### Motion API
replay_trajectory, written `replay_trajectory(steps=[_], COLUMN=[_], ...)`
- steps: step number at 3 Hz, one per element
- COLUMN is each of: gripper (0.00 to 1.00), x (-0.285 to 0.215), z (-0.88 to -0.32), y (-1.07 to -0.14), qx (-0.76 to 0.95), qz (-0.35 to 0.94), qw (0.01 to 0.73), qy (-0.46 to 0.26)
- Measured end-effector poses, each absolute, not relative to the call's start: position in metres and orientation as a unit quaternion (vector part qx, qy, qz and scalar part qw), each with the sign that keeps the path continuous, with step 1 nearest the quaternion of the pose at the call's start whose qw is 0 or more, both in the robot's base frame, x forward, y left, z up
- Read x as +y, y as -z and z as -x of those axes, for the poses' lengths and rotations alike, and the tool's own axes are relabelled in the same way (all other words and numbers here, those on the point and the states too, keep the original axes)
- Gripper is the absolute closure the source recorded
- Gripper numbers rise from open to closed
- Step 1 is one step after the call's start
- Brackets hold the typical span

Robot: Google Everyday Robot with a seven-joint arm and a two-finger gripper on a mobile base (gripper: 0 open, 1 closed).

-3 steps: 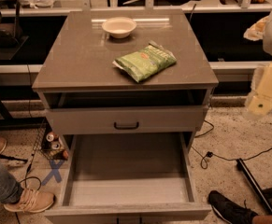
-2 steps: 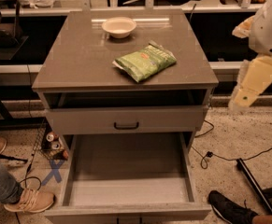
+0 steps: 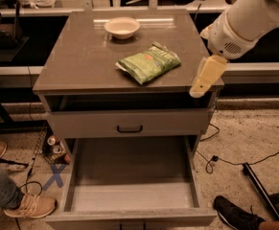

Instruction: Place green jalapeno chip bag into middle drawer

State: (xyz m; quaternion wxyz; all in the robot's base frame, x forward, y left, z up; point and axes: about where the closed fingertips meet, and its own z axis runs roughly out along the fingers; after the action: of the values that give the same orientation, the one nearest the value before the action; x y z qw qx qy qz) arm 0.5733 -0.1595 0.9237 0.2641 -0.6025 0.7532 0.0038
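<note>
The green jalapeno chip bag (image 3: 149, 63) lies flat on the grey cabinet top (image 3: 81, 56), right of its middle. The middle drawer (image 3: 132, 176) is pulled out low at the front, and its bare grey floor has nothing on it. My gripper (image 3: 203, 80) hangs from the white arm (image 3: 247, 18) at the cabinet's right edge. It points down over the front right corner of the top. It is right of the bag and does not touch it.
A white bowl (image 3: 122, 27) stands at the back of the cabinet top. The shut upper drawer front has a black handle (image 3: 129, 128). A person's shoe (image 3: 31, 206) is at the left of the drawer, another shoe (image 3: 237, 214) at the right. Cables lie on the floor (image 3: 254, 143).
The arm has swung left from the right edge of the view, so the gripper now hangs over the cabinet's front right corner. The bag, bowl and drawer have not moved.
</note>
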Motion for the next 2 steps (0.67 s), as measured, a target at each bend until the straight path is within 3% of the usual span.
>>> replay_trajectory(steps=[2], gripper=[0.00], x=[-0.104], z=[-0.648], y=[-0.884], qx=[0.757], qz=[0.582], qw=[0.294], qy=[-0.041])
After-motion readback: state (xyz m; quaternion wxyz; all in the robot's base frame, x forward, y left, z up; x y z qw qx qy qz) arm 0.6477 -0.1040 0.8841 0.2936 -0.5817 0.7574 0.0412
